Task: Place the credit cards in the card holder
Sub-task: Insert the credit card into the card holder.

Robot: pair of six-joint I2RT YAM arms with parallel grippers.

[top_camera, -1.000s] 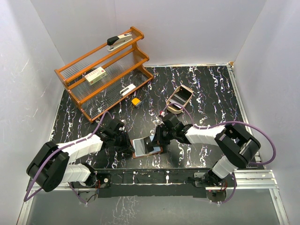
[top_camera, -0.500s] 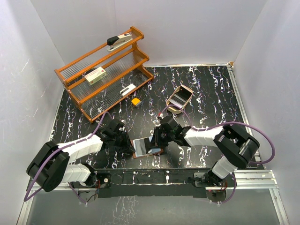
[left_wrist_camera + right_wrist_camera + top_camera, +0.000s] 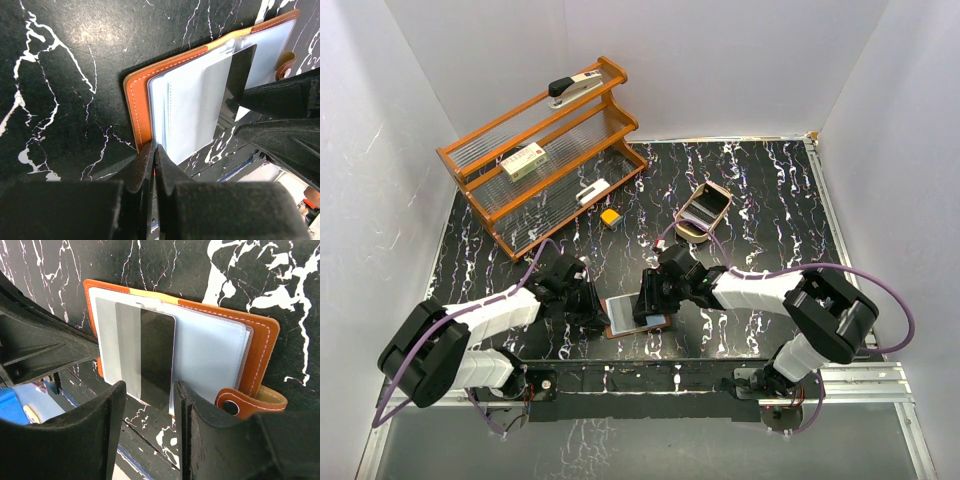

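The card holder (image 3: 620, 326) lies open on the black marble table near the front edge, reddish-brown leather with pale grey pockets. In the left wrist view my left gripper (image 3: 154, 148) is shut on the near edge of its leather cover (image 3: 136, 100). A silvery credit card (image 3: 131, 347) lies partly tucked into a pocket on the open wallet (image 3: 260, 347); part of it looks dark. My right gripper (image 3: 150, 390) is open, its jaws straddling the card's near end without pressing it. From above the two grippers sit at the wallet's left (image 3: 592, 312) and right (image 3: 650, 298).
A tan oval tray (image 3: 703, 210) with grey flat things in it stands behind the right arm. A small yellow-orange block (image 3: 611, 216) lies mid-table. An orange wooden rack (image 3: 540, 150) at the back left holds a stapler (image 3: 575, 87) and a small box.
My right gripper has shifted slightly left and nearer, over the open wallet, and the card now lies flatter on the pockets. The left gripper has kept its hold on the wallet's edge.
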